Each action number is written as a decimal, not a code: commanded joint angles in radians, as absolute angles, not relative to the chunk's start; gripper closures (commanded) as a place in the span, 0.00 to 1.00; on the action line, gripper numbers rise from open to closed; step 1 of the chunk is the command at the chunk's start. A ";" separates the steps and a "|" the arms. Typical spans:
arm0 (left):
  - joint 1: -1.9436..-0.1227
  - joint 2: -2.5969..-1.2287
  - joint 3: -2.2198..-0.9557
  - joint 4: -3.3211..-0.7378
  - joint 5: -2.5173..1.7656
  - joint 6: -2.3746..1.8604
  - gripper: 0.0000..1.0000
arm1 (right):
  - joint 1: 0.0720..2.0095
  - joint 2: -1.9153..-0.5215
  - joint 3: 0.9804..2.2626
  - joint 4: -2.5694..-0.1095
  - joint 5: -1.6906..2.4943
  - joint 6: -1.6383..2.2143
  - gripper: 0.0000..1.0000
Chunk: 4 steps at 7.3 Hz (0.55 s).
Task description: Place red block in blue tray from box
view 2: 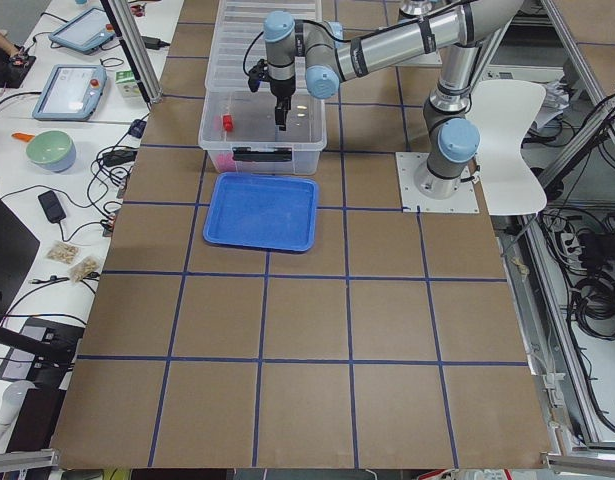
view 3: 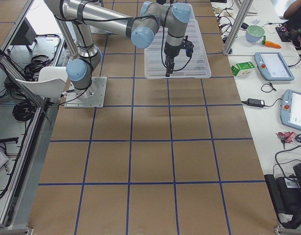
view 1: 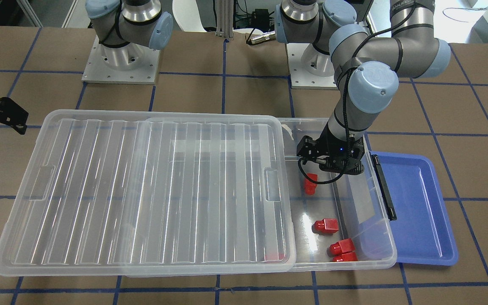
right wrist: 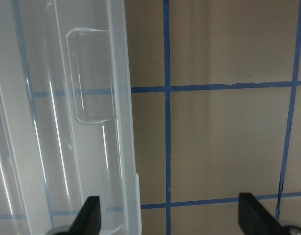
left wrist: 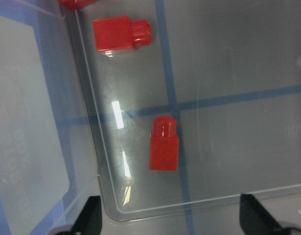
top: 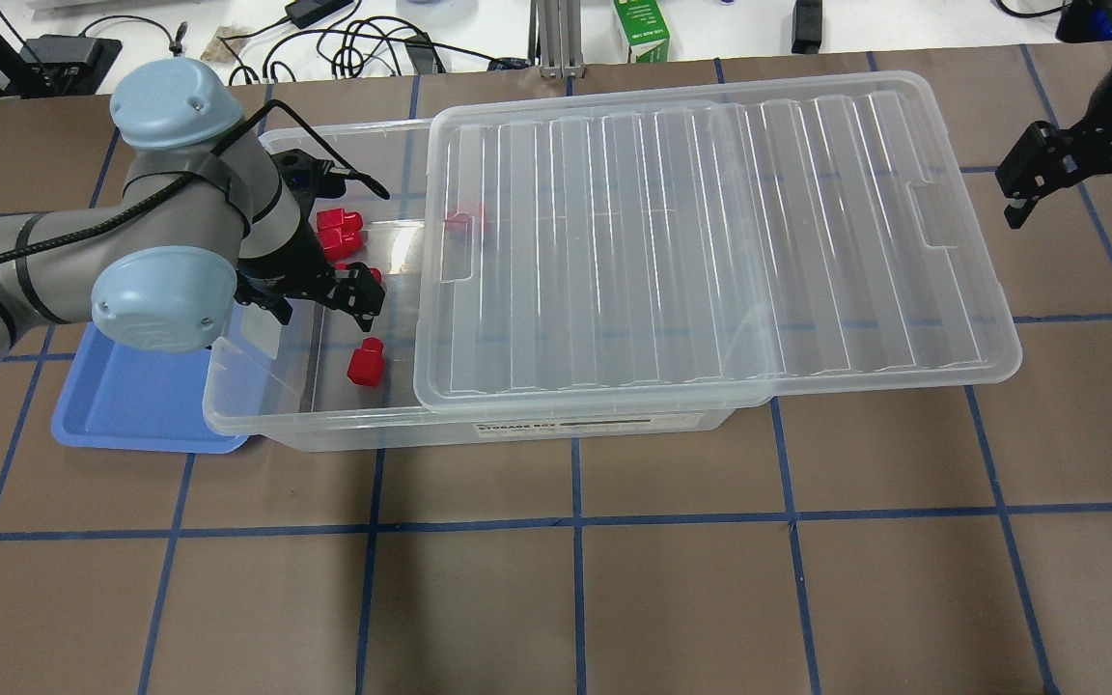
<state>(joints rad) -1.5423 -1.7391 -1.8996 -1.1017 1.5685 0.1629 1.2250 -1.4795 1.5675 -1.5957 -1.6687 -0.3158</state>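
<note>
The clear box (view 1: 390, 254) lies with its ribbed lid (view 1: 142, 190) slid aside, leaving one end uncovered. Several red blocks lie on its floor: one (view 1: 310, 183) near my left gripper, one (view 1: 325, 225) mid-way, two (view 1: 341, 246) in the corner, and one (view 1: 274, 256) under the lid. My left gripper (view 1: 331, 163) is open and empty inside the uncovered end. In the left wrist view a red block (left wrist: 164, 144) lies below, between its spread fingers (left wrist: 91, 218). The blue tray (view 1: 417, 203) sits empty beside the box's latch end. My right gripper (top: 1068, 198) is open and empty.
The lid (top: 710, 241) overhangs the box's far end, close to my right gripper. The box's walls and black latch bar (view 1: 384, 186) stand between the left gripper and the blue tray (top: 131, 405). Cables and a green carton (top: 641, 29) lie beyond the table.
</note>
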 commanded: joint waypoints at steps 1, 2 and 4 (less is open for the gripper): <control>-1.545 -1.769 -1.911 -1.063 1.545 0.169 0.00 | 1.227 -1.479 1.571 -1.609 -1.667 -0.316 0.00; -1.543 -1.778 -1.911 -1.060 1.548 0.170 0.00 | 1.226 -1.477 1.572 -1.615 -1.667 -0.318 0.00; -1.543 -1.792 -1.934 -1.031 1.548 0.161 0.00 | 1.226 -1.477 1.574 -1.615 -1.669 -0.318 0.00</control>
<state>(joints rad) -1.5441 -1.7822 -1.9202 -1.0533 1.5478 0.1630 1.2259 -1.4775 1.5721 -1.6133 -1.6677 -0.3173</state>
